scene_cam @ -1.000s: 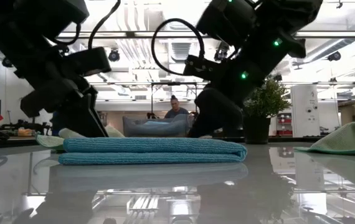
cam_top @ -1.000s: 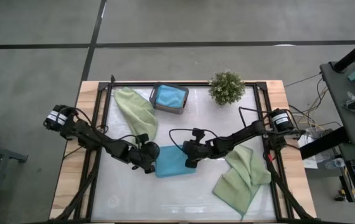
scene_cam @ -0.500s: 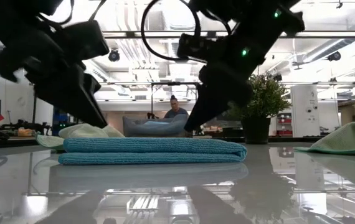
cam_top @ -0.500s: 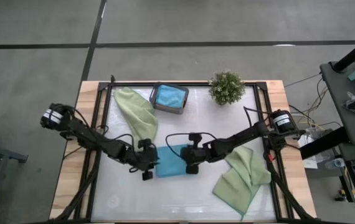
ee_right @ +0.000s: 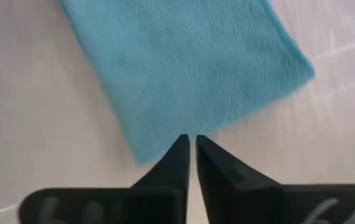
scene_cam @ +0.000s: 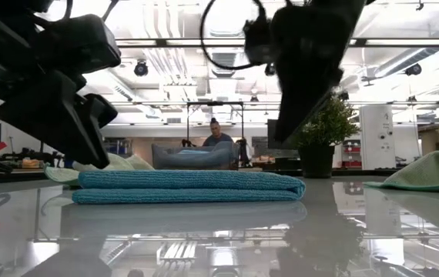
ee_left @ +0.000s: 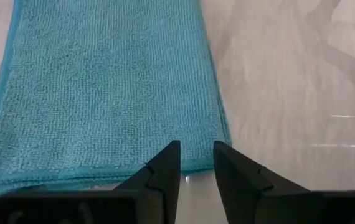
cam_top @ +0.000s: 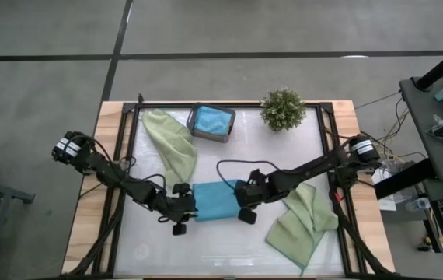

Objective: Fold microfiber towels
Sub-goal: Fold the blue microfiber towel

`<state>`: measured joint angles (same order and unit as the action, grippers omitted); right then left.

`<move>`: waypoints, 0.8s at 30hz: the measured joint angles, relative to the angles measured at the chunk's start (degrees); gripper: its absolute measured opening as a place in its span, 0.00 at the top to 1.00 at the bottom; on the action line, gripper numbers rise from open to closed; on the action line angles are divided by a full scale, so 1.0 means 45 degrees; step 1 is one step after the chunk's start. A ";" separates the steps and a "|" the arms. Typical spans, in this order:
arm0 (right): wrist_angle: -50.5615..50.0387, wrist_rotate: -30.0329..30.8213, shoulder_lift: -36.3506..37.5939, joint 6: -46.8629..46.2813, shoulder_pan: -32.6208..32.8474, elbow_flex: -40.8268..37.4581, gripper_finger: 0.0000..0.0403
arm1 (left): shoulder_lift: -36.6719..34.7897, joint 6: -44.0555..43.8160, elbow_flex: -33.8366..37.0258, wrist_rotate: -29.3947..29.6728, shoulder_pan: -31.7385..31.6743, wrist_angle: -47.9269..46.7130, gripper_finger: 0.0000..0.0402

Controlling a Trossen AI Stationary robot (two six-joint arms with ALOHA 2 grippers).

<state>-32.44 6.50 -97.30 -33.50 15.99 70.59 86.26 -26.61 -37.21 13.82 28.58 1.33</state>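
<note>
Starting at your left, one green towel (cam_top: 171, 140) lies crumpled and unfolded near the table's back edge. Just beside it the tray (cam_top: 211, 123) holds a folded blue towel (cam_top: 211, 119), so count that one done. At the table's middle, the teal towel (cam_top: 214, 201) lies flat and folded, a neat layered slab in the low view. Your left gripper (cam_top: 178, 220) sits at its left end, jaws a little apart, holding nothing. Your right gripper (cam_top: 245, 208) sits at its right end, jaws together and empty. Farther right, a second green towel (cam_top: 303, 219) is still rumpled. I judge two folded and two left; no orange towel shows.
</note>
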 joint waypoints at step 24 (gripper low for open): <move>0.5935 -0.0216 0.0748 -0.4675 -0.0979 -0.4254 0.30 | 0.1088 -0.0019 0.0301 0.1141 0.0005 0.1049 0.80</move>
<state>-5.73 5.53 -93.93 -54.54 11.58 51.44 91.15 -26.70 -35.86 18.96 28.60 6.05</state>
